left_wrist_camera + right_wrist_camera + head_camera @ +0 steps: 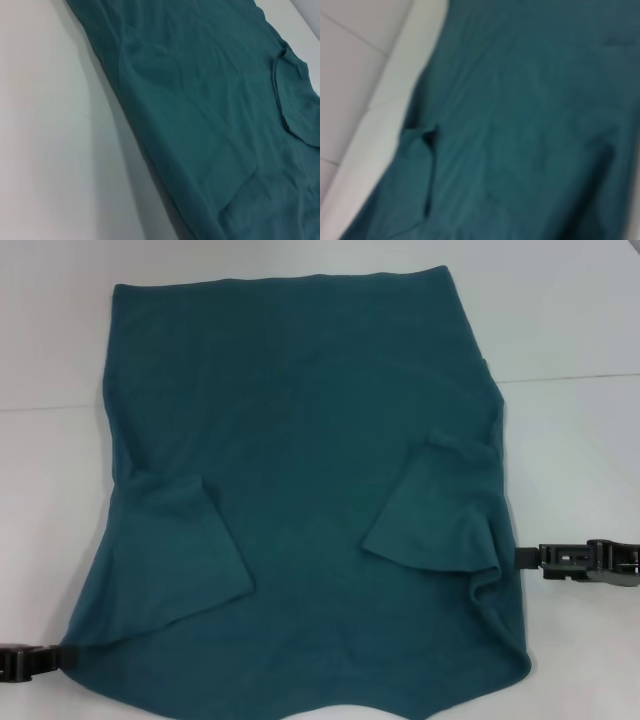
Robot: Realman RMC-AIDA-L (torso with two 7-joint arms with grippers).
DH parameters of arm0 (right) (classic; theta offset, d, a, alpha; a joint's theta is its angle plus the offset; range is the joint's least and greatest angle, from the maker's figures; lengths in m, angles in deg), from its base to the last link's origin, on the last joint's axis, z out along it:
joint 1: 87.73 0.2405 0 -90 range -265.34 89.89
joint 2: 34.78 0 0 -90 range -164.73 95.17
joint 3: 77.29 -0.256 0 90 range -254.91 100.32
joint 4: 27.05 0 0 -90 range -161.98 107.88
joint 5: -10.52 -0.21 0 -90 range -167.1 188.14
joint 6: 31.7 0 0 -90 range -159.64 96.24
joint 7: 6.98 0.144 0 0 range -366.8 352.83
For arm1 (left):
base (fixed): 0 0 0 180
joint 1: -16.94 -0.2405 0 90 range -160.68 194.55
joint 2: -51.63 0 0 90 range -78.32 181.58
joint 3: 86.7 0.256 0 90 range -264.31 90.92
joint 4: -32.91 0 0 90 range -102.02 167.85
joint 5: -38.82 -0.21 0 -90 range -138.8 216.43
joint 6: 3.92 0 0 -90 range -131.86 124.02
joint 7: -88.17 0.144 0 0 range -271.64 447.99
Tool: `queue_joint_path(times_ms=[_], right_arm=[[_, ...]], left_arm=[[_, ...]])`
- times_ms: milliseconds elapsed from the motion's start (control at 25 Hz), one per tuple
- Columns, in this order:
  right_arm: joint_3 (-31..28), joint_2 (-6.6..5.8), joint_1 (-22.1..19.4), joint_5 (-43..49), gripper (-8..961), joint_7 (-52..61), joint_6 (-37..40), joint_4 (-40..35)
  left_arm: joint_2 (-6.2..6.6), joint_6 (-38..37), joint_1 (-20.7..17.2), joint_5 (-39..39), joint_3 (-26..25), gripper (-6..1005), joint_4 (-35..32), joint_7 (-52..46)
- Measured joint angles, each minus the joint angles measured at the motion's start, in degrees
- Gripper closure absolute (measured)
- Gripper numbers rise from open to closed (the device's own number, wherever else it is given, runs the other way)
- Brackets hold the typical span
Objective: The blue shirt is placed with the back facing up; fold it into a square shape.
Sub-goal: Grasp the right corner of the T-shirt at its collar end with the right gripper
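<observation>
1. The blue shirt lies flat on the white table, filling the centre of the head view from the top edge down to the bottom; both sleeves are already turned inward onto the body, one at lower left, one at centre right; no lettering shows.
2. The left gripper sits at the lower left corner of the frame, its tip touching the cloth's side edge; the right gripper sits at the right edge of the frame, its tip just beside the bunched side edge; the left claw is closed, most likely pinching cloth, but whether the right claw is spread or pinching cloth cannot be told.
3. Judged step: taking the two side edges for a fold; a good grasp would catch the full layered edge, both sides level, so the cloth lifts without skewing.
4. Edges: the right side edge is rumpled and puckered below the sleeve, the left lies smoother; the top edge runs straight; the bottom edge curves along the foot of the frame.
5. Open room: bare table shows above and to both sides of the shirt; the wrist views show cloth and table only.
</observation>
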Motion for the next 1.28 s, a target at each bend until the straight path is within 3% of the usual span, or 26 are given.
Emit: queue_joint_path(times_ms=[840,1280], right_arm=[[2.89,1.49,1.35,2.69,133,2.47,-6.09,-1.62],[3.61,1.84,1.43,2.30,133,1.68,-3.56,-2.11]], left_arm=[[-0.21,0.45,0.21,0.18,0.09,971,0.19,0.28],[-0.23,0.52,0.42,0.17,0.16,971,0.25,0.43]])
